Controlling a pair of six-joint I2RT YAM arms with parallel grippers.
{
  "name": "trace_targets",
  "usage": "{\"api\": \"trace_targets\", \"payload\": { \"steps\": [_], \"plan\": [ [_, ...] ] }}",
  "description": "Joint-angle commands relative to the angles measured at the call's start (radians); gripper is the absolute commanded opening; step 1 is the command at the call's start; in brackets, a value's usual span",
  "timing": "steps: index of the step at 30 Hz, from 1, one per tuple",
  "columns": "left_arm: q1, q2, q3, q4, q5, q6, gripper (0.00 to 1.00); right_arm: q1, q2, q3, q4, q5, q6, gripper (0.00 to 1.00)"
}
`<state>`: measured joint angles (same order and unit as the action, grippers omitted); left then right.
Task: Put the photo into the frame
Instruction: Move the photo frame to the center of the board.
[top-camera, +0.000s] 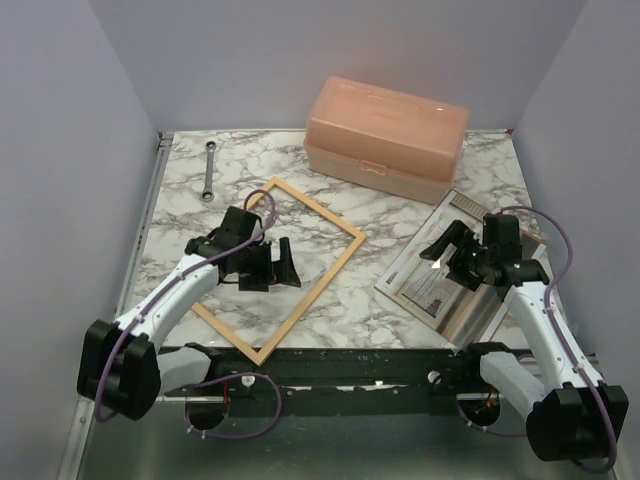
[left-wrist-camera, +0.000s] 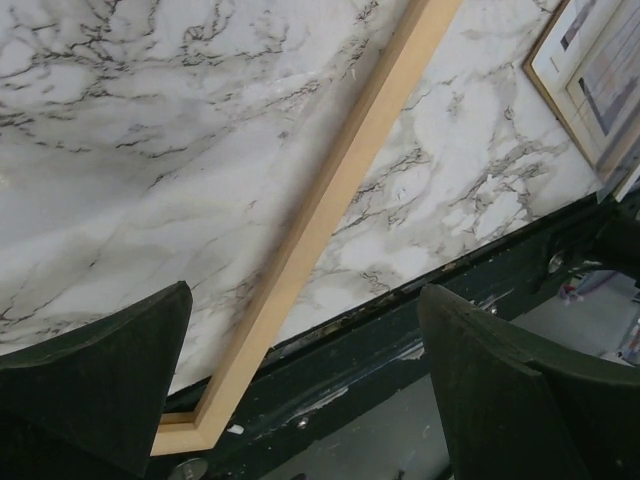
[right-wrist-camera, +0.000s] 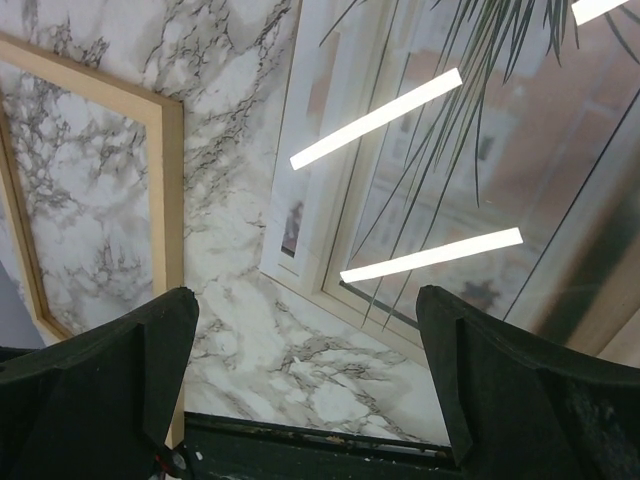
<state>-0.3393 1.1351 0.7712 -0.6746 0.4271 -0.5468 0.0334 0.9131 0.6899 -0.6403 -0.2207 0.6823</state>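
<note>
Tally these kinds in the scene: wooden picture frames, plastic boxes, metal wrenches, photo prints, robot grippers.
Thin light-wood rectangular picture frame: 1
Peach plastic lidded box: 1
Grey metal wrench: 1
Pale paper photo of a plant: 1
Black two-finger grippers, left gripper and right gripper: 2
Total: 6

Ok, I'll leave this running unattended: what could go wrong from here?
The photo lies flat and glossy under the open right gripper: a pinch may slip or crease it. The frame has a corner at the near edge of the table; a nudge from the left gripper could push it off.
</note>
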Motion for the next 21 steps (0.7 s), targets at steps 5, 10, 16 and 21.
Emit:
{"api": "trace_targets", "payload": {
  "steps": [5, 10, 16, 21],
  "plan": [
    [-0.200, 0.211, 0.115, 0.016, -0.218, 0.026, 0.98, 0.001, 0.138, -0.032, 0.109, -0.099, -0.004, 1.00],
    [-0.315, 0.294, 0.140, 0.006, -0.348, 0.046, 0.97, 0.001, 0.242, -0.022, 0.162, -0.152, -0.003, 1.00],
    [-0.413, 0.363, 0.144, 0.018, -0.417, 0.050, 0.89, 0.002, 0.311, -0.002, 0.188, -0.168, -0.006, 1.00],
    [-0.479, 0.421, 0.146, 0.027, -0.432, 0.038, 0.74, 0.001, 0.336, 0.016, 0.183, -0.166, -0.019, 1.00]
  ]
}}
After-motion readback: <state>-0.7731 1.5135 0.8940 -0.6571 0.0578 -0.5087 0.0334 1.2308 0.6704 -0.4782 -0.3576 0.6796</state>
